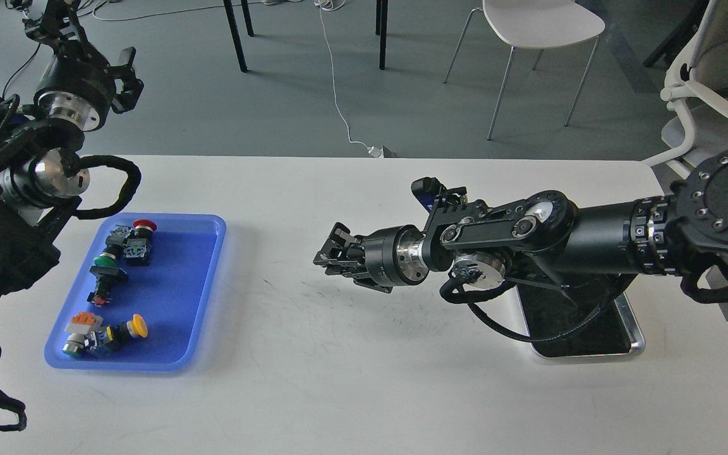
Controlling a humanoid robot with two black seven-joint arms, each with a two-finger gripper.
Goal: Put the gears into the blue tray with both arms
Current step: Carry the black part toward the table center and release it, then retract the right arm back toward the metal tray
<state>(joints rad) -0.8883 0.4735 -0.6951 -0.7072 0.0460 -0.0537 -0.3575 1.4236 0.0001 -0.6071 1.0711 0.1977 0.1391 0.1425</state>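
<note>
The blue tray lies flat at the left of the white table and holds several push-button switches with red, green, orange and yellow caps. I can make out no gears; they are hidden or too small to tell. My right gripper hovers low over the middle of the table, pointing left, well right of the blue tray. Its dark fingers cannot be told apart, and anything between them is hidden. My left gripper is raised beyond the table's far left edge, above and behind the blue tray, and it looks empty, but whether it is open or closed is unclear.
A shiny steel tray with a dark bottom sits at the right, mostly covered by my right arm. The white table is scuffed in the middle. A white chair and table legs stand on the floor behind.
</note>
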